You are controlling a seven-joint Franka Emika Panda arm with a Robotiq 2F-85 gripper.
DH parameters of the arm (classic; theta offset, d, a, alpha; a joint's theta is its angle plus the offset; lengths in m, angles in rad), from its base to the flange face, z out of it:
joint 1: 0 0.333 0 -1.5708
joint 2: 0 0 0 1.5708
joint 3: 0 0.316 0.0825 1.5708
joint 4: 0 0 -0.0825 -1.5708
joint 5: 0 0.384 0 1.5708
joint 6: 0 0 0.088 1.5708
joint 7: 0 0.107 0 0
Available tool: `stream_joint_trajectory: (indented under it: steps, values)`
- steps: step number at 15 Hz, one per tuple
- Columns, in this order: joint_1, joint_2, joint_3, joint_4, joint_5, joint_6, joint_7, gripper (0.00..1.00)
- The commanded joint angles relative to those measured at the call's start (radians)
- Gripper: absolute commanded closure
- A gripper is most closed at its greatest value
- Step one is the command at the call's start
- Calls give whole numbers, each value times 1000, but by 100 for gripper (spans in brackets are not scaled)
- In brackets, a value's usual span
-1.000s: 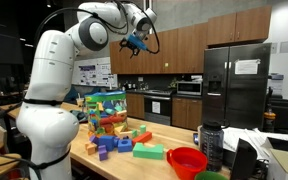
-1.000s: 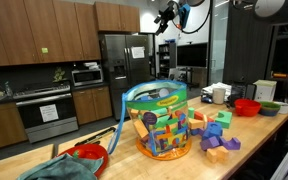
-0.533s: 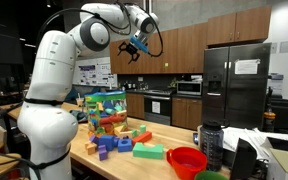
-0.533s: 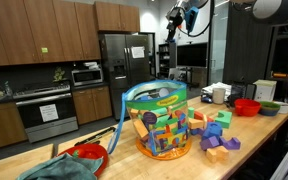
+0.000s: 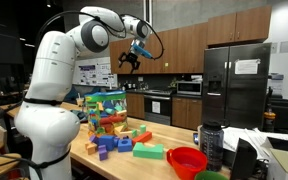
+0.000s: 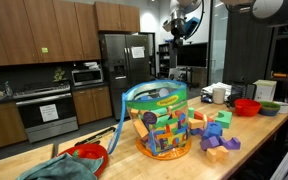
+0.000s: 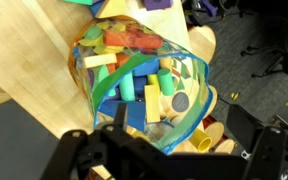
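Kitchen cabinets back the wooden worktop (image 5: pixel 119 168); the claw (image 5: pixel 130 60) hangs high above it with free air all round, jaws spread and empty; in the wrist view its fingers are dark and blurred along the bottom edge; the block bin (image 5: pixel 105 110) stands on the worktop, its lower blocks half hidden behind the tinted wall; loose blocks (image 5: pixel 119 143) lie just beside it.
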Motion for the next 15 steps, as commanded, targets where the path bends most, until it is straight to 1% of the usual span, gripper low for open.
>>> stream_joint_trajectory:
  steps: [1, 4, 7, 9, 10, 11, 15]
  values:
    - [48, -76, 12, -143, -130, 180, -163, 0]
    - [80, -129, 23, -285, -162, 402, -244, 0]
    - [97, -173, 35, -392, -133, 555, -276, 0]
    - [101, -195, 43, -423, -104, 577, -265, 0]
    - [67, -239, 89, -464, -66, 571, -240, 0]
    - [64, -170, 89, -396, -102, 559, -243, 0]
    - [55, -167, 106, -397, -97, 559, -243, 0]
